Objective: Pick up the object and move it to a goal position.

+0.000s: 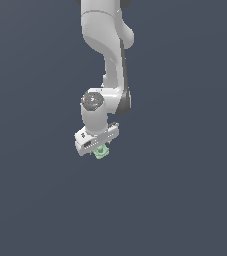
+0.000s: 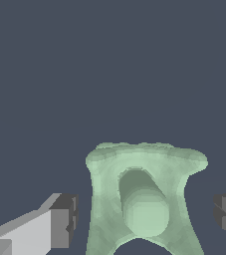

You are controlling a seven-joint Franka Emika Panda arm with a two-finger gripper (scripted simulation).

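Below, pale green object [image 2: 144, 199] between parted jaws, pads apart from it

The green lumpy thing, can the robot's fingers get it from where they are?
Probably yes. The green lumpy thing sits between the open fingers, with gaps on both sides and nothing in the way.

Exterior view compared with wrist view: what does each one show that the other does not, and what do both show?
Only the exterior view shows the white Panda arm reaching down and the gripper's white body, with the pale green object mostly hidden beneath it.

Only the wrist view shows the object's shape: a wide lumpy rim, flaring sides and a rounded stub in the middle. It also shows both dark finger pads, one on each side of the object, with visible gaps, so the gripper is open.

Both show the green object at the gripper and the plain dark grey background.
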